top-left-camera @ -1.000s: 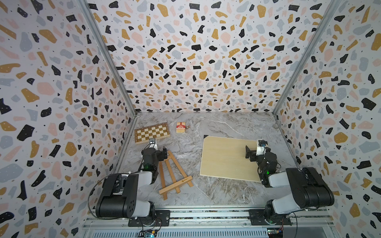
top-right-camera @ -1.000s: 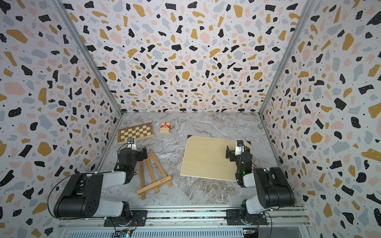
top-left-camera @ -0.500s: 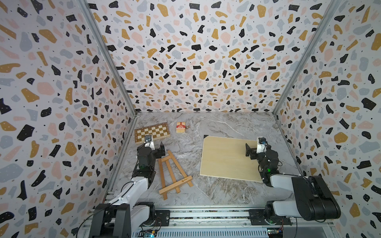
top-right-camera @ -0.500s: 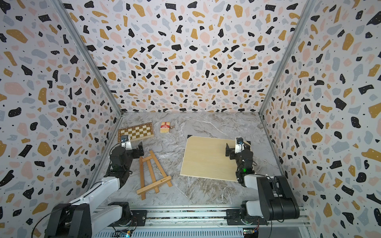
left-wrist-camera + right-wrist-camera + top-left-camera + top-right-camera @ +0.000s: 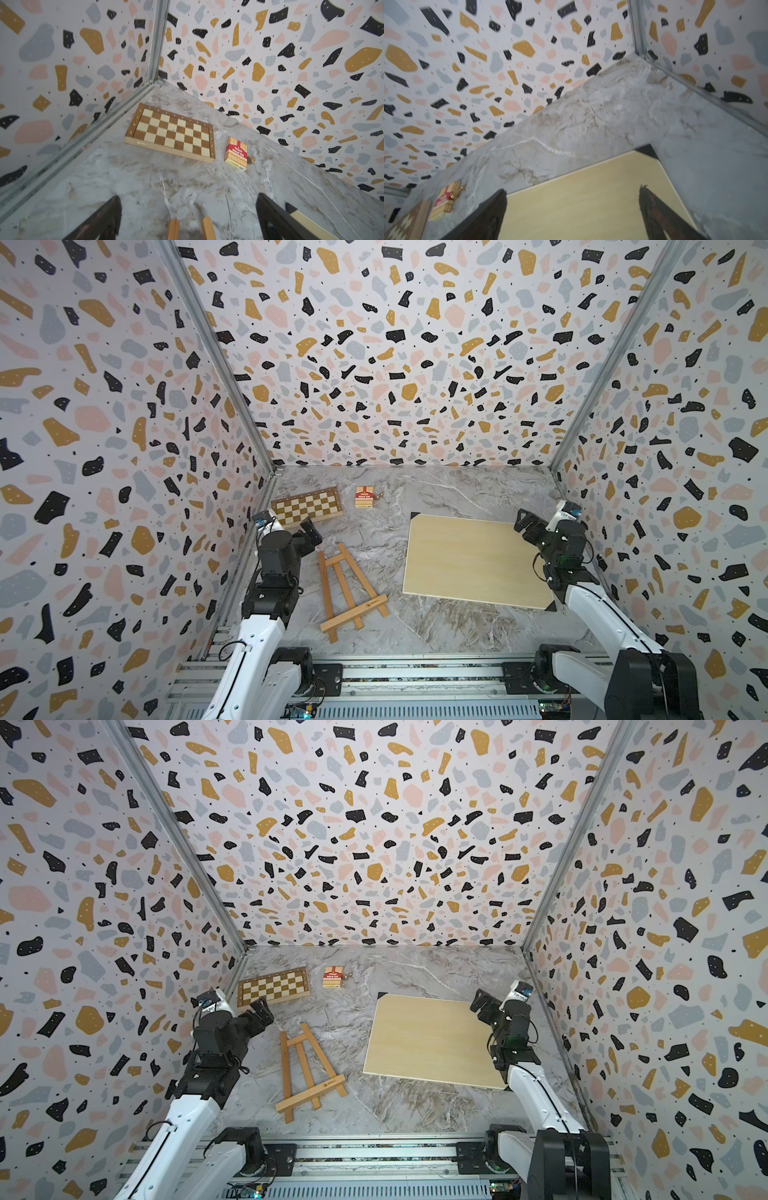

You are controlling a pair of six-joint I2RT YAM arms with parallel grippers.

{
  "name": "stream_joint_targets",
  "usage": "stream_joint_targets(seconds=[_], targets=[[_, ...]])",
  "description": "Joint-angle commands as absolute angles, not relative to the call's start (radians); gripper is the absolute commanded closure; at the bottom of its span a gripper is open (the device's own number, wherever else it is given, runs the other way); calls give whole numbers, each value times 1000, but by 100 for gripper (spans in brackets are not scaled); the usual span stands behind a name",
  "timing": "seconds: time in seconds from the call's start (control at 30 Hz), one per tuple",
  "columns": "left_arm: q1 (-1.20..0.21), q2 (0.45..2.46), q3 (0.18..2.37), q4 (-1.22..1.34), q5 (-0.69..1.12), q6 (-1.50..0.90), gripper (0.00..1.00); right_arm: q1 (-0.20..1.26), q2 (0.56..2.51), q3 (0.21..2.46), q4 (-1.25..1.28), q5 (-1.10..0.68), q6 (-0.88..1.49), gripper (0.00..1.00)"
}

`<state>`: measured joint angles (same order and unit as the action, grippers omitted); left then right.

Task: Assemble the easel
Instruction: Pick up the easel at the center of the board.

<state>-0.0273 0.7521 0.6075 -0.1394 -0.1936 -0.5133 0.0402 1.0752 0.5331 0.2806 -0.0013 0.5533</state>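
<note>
The easel (image 5: pixel 348 593) (image 5: pixel 305 1070) is a small orange-brown A-frame of thin slats, lying flat on the marble floor with its ledge bar toward the front. My left gripper (image 5: pixel 309 531) (image 5: pixel 259 1011) hovers just left of the easel's narrow top end, open and empty. In the left wrist view the left gripper (image 5: pixel 188 197) has its fingers spread wide, and two slat tips of the easel (image 5: pixel 173 228) show between them. My right gripper (image 5: pixel 525 523) (image 5: pixel 482 1003) (image 5: pixel 573 189) is open and empty above the far right corner of a pale board.
The large pale board (image 5: pixel 469 560) (image 5: pixel 432 1040) (image 5: pixel 581 207) with black corners lies right of the easel. A chessboard (image 5: pixel 307 506) (image 5: pixel 172 133) and a red card box (image 5: pixel 364 497) (image 5: pixel 236 153) sit at the back left. Patterned walls close in on three sides.
Both arms have unfolded and risen from a low tucked pose. The right gripper has drifted back and right over the board's corner. Both grippers stay open; the easel has not moved.
</note>
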Motion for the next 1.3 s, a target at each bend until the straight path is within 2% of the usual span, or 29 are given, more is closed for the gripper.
stream_joint_targets(seconds=[0.0, 0.2, 0.37, 0.53, 0.7, 0.9, 1.0, 1.27], targets=[[-25, 728, 679, -400, -112, -624, 1, 236, 1074, 623, 66, 63, 539, 0], [-73, 727, 703, -677, 52, -695, 1, 550, 1148, 727, -73, 78, 533, 0], [-160, 700, 689, -804, 60, -744, 1, 729, 1233, 772, -109, 83, 522, 0], [-254, 709, 662, -830, 54, -774, 5, 899, 1342, 804, -109, 94, 540, 0], [-331, 741, 651, -817, -36, -816, 7, 1005, 1494, 911, -107, 89, 549, 0], [-333, 760, 650, -818, -79, -807, 4, 1131, 1721, 1129, -139, 192, 527, 1], [-333, 757, 660, -846, -116, -804, 0, 1151, 1848, 1257, -172, 197, 507, 6], [-332, 693, 662, -886, -215, -826, 1, 1180, 2081, 1484, -253, 233, 469, 21]])
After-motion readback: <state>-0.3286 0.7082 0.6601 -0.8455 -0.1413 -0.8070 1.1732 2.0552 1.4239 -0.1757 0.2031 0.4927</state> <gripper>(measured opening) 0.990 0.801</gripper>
